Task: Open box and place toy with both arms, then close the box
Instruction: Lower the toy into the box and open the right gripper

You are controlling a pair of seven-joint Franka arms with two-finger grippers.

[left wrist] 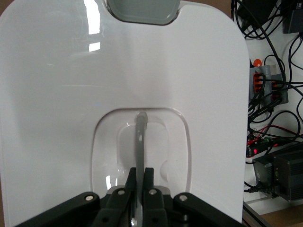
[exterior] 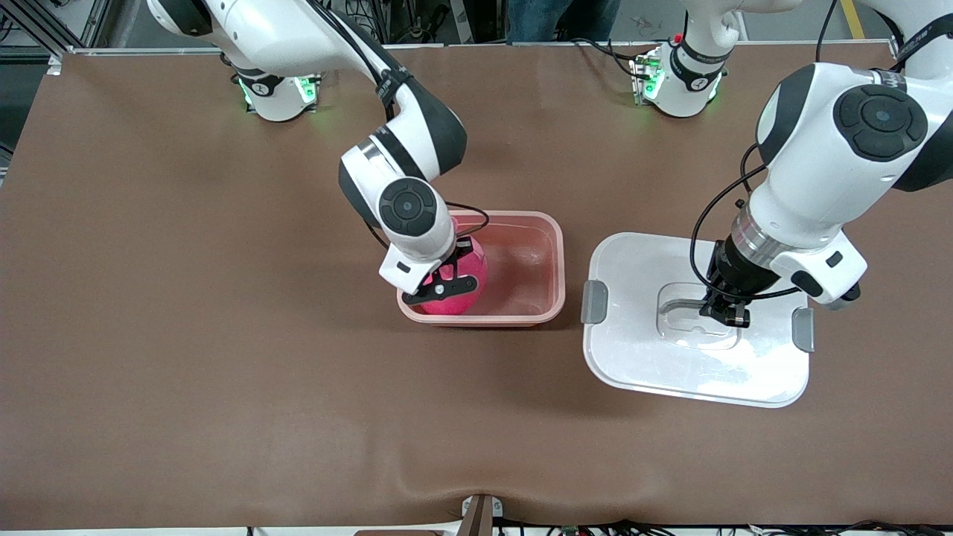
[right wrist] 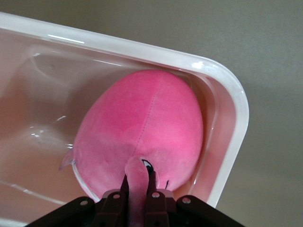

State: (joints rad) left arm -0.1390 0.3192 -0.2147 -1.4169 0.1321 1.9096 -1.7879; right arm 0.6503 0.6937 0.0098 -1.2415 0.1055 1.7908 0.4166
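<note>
Brown table covering point(exterior: 223, 335), spread beneath everything. Two white arms: right arm point(exterior: 387, 141) reaching from its base down into the tub; left arm point(exterior: 834, 164) bent over the lid. White lid point(exterior: 640, 357), off the tub, held up in the air above the covering toward the left arm's end of the table, just beside the tub and apart from it; grey clips point(exterior: 593, 301) at two opposite edges; clear recessed handle point(left wrist: 140, 142) at centre. Pink translucent tub point(exterior: 536, 260), open, near mid-table. Hot-pink plush toy point(right wrist: 142, 127), inside the tub, lodged in the corner toward the right arm's end and nearer the front camera, pressed against the wall there. Right gripper point(right wrist: 137, 189), down in the tub, fingers clenched on a small protruding part of the toy. Left gripper point(left wrist: 140, 182), at the lid's recess, fingers pinched tight on the handle.
</note>
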